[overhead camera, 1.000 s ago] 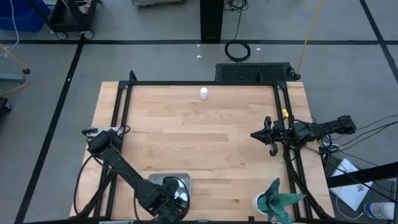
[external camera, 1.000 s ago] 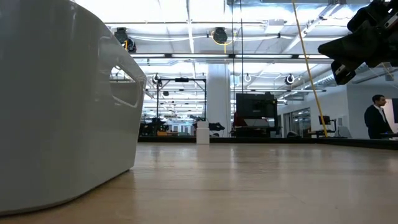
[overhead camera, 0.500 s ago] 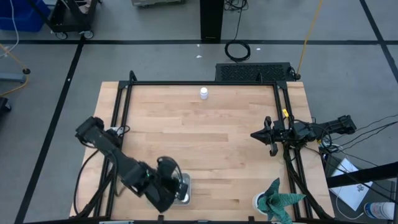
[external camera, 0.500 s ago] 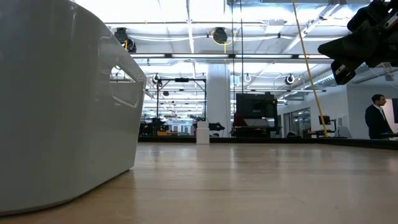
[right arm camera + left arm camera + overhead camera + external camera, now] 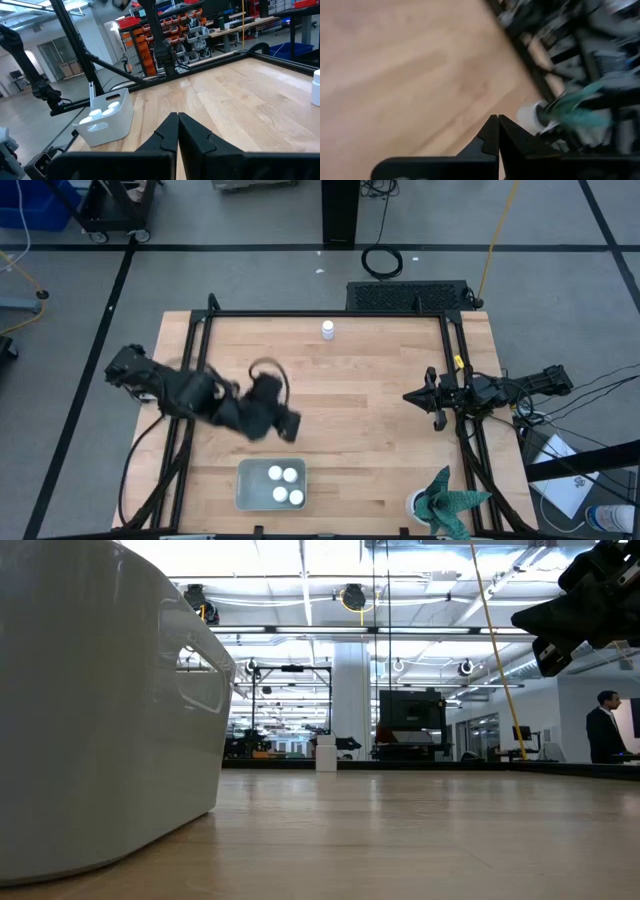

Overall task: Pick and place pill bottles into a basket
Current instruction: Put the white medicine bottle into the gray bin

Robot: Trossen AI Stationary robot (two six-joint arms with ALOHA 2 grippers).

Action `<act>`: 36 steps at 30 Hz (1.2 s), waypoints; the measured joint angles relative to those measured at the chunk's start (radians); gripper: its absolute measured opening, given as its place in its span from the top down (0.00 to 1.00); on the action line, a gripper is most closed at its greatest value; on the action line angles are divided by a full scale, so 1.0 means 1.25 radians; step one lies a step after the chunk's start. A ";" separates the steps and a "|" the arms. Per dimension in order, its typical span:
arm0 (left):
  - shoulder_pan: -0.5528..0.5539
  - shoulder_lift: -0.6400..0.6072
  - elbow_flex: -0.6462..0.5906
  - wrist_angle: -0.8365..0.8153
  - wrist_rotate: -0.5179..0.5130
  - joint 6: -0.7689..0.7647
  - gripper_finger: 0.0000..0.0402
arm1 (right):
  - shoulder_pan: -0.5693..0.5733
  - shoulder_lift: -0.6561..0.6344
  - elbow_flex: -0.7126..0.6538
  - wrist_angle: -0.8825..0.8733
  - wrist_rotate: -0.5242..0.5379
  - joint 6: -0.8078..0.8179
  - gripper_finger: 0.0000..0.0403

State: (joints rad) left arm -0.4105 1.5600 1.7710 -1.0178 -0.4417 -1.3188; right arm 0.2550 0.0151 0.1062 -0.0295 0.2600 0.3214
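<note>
With its fingers pressed together and empty, the left claw has swung up off the basket, apparently uncovering four pill bottles, leaving one bottle at the surface's far edge.

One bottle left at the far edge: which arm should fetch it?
Probably left. The left gripper is over mid-table, between the basket and the pill bottle; the right gripper sits at the right rail.
</note>
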 joint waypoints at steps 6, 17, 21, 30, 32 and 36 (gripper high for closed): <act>0.123 -0.055 0.000 0.142 0.031 0.180 0.94 | 0.000 0.000 0.000 0.002 0.000 0.000 0.99; 0.384 -0.071 0.000 0.318 0.215 0.442 0.86 | 0.000 0.000 0.000 0.002 0.000 0.000 0.99; 0.489 -0.056 0.000 0.338 0.297 0.496 0.81 | 0.000 0.000 0.000 0.002 0.000 0.000 0.99; 0.691 0.011 0.000 0.395 0.441 0.626 0.52 | 0.000 0.000 0.000 0.002 0.000 0.000 0.99; 0.725 0.040 0.000 0.410 0.491 0.642 0.45 | 0.000 0.000 0.000 0.001 0.000 0.000 0.99; 0.773 0.103 0.000 0.417 0.529 0.678 0.31 | 0.000 0.000 0.000 0.001 0.000 0.000 0.99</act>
State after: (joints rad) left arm 0.5552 1.6889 1.7714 -0.4968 0.2199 -0.4709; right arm 0.2546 0.0151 0.1066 -0.0286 0.2602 0.3210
